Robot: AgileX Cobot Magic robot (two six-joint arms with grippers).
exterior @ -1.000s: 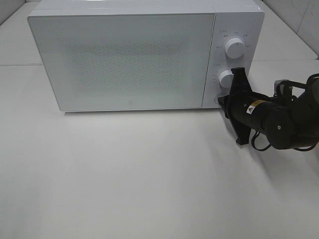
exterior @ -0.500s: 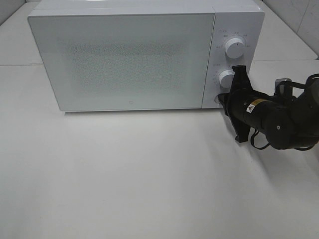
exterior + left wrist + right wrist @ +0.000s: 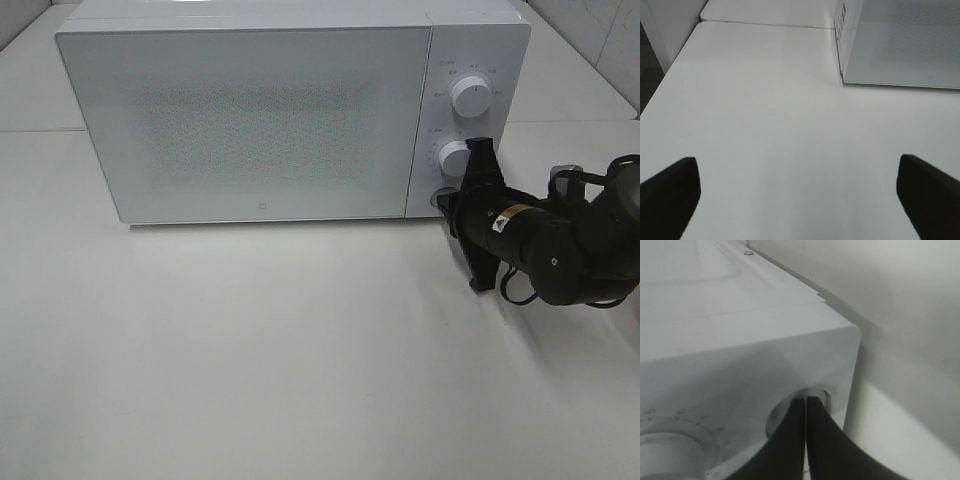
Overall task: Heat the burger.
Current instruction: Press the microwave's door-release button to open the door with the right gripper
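**A:** Where does the microwave (image 3: 250, 110) sit?

**B:** At twelve o'clock on the white table (image 3: 250, 350) in the high view, with its front facing the camera. Its door (image 3: 245, 120) is shut and covers most of the front. The control panel (image 3: 465, 125) lies at three o'clock of the door.

**A:** What is on the panel?

**B:** There is an upper dial (image 3: 470, 95), with a lower dial (image 3: 455, 158) at six o'clock of it. At six o'clock of that, near the bottom corner, is a round button (image 3: 437, 199).

**A:** And the right gripper (image 3: 446, 203)?

**B:** It reaches in from three o'clock on a black arm, low over the table. The jaws are pressed together with nothing between them. In the wrist view its two dark fingers (image 3: 825, 445) lie side by side, and their tips sit in the button's round recess.

**A:** And the left gripper (image 3: 797, 162)?

**B:** Only its own camera shows it. The jaws stand wide apart, one dark finger on either side, with only bare table between them. The microwave's corner is well apart from them.

**A:** And the burger?

**B:** It shows in no view. The door's speckled, frosted panel hides the inside, so I cannot tell whether it is in there.
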